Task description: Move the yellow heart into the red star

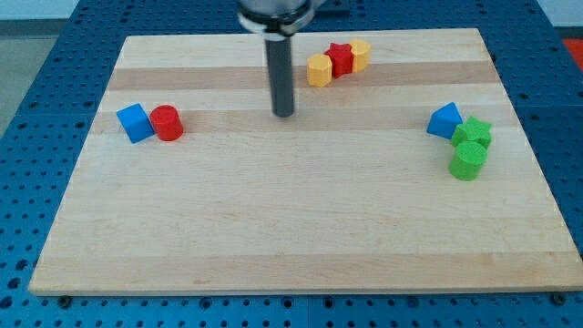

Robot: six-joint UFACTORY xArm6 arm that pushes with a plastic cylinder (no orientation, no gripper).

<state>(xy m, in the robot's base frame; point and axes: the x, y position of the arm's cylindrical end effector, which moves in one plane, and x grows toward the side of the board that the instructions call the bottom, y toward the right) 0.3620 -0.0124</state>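
Note:
The red star (341, 58) sits near the view's top, right of centre, on the wooden board (291, 219). A yellow block (360, 54) touches its right side and another yellow block (319, 69) touches its lower left. I cannot tell which of the two is the heart. My tip (284, 114) rests on the board left of and below this row, a short gap away from the nearer yellow block and touching no block.
A blue cube (134, 122) and a red cylinder (167, 122) touch each other at the view's left. At the right, a blue block (445, 120), a green star (473, 134) and a green cylinder (468, 160) cluster together.

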